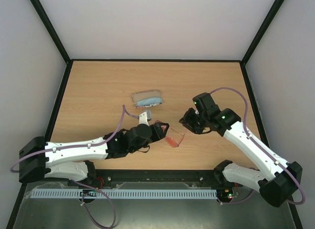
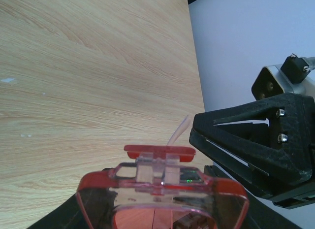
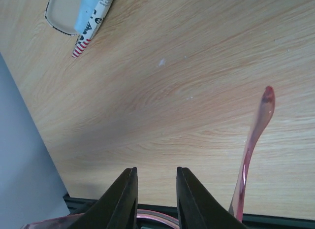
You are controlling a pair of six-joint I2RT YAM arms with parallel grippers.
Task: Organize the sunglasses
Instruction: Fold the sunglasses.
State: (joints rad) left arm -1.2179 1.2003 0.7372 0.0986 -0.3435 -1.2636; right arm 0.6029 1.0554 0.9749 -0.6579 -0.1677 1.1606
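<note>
Sunglasses (image 1: 174, 139) are in my left gripper (image 1: 161, 130) right now, clamped by the red frame near the middle of the table (image 1: 98, 91), lenses turned toward the right arm. The left jaws stand about half shut on that frame, a firm hold as far as I can see. My right gripper (image 1: 188, 122) hovers just beside the glasses. Its 2 fingers (image 3: 123, 199) are only narrowly apart, with bare wood showing between them and nothing pinched. 1 temple arm (image 3: 253, 155) sticks straight out past them on the outside of the jaws, unfolded.

I read this as the folding step: the left holds, the right tucks. The next move calls for a sideways nudge on that temple arm near its hinge, gentle, since the plastic looks thin. After that comes the open flag-patterned case (image 1: 140, 96) further back, where the light-blue cloth (image 1: 149, 100) lies across its mouth and may want shifting first.
</note>
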